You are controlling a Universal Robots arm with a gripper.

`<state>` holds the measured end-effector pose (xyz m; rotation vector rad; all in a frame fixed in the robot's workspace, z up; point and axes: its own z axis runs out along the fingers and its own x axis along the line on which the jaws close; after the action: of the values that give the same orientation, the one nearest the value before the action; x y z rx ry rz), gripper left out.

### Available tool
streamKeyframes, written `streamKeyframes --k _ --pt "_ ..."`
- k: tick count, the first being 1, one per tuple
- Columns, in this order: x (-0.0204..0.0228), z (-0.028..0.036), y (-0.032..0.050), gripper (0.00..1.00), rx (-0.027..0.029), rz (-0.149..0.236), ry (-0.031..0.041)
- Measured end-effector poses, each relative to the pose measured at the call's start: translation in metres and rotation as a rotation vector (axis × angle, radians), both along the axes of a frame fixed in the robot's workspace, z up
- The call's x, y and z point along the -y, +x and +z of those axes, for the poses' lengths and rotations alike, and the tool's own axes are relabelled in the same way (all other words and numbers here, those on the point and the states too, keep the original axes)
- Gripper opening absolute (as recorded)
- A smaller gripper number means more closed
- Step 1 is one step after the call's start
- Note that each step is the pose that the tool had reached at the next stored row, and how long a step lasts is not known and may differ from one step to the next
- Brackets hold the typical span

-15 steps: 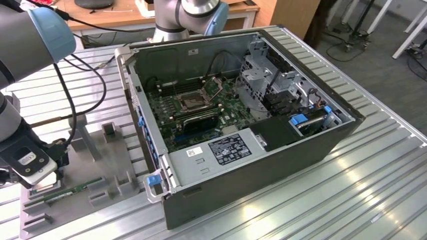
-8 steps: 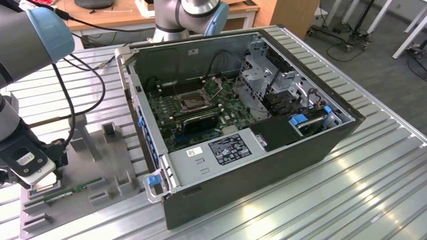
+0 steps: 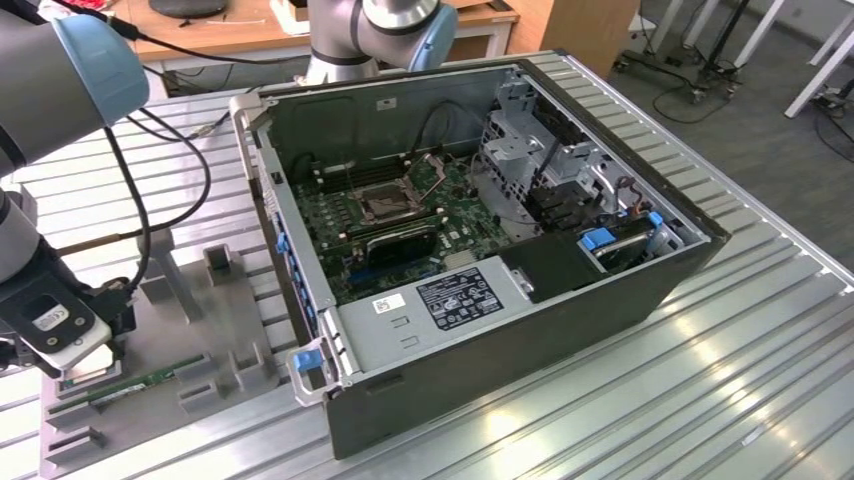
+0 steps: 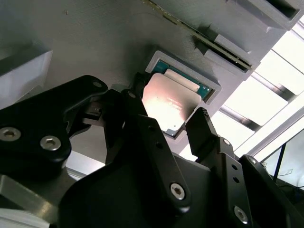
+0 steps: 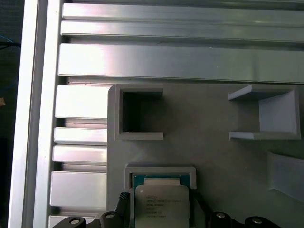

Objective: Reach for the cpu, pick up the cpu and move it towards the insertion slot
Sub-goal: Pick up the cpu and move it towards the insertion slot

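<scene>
**Item:** the cpu (image 4: 171,102). Flat square chip with a pale metal lid over a green board. It lies face-up in a shallow square pocket (image 4: 211,90) of the grey holder plate (image 5: 204,152).

**Location:** in the exterior view the plate sits on the slatted metal counter (image 3: 667,400), at about 8 o'clock from the open computer case (image 3: 694,228). The insertion slot (image 3: 387,205) is on the board inside the case, well apart from the chip, at about 2 o'clock from the plate.

**Pincer** (image 4: 169,107)**:** hangs over the pocket and straddles the chip at two opposite edges, set about as wide as the chip. Whether it presses on the chip or stands just clear cannot be told.

**Handling (judged):** light and rigid. The smooth lid is probably slippery under a weak grip. The thin board edge and the underside are likely fragile.

**Best hold:** the two opposite board edges, with modest force. Keep the chip flat and level so it does not catch on the pocket wall.
</scene>
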<state>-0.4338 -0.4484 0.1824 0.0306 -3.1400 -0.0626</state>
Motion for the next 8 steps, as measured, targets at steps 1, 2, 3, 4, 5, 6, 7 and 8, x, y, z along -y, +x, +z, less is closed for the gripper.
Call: streamKeyframes --k 1,2,3,4,5,6,7,8 --pt "0.0 0.0 0.0 0.62 0.0 0.0 0.0" --pt "0.0 0.0 -0.0001 0.61 -0.0001 0.0 -0.0001" --pt "0.0 0.0 -0.0001 0.55 -0.0001 0.0 -0.0001" --pt "0.0 0.0 -0.0001 0.55 0.0 0.0 -0.0001" --pt "0.0 0.0 -0.0001 0.54 0.0 0.0 0.0" --pt "0.0 0.0 -0.0001 0.54 0.0 0.0 -0.0001" --pt "0.0 0.0 -0.0001 0.54 0.0 0.0 0.0" --pt "0.0 0.0 -0.0002 0.54 0.0 0.0 0.0"
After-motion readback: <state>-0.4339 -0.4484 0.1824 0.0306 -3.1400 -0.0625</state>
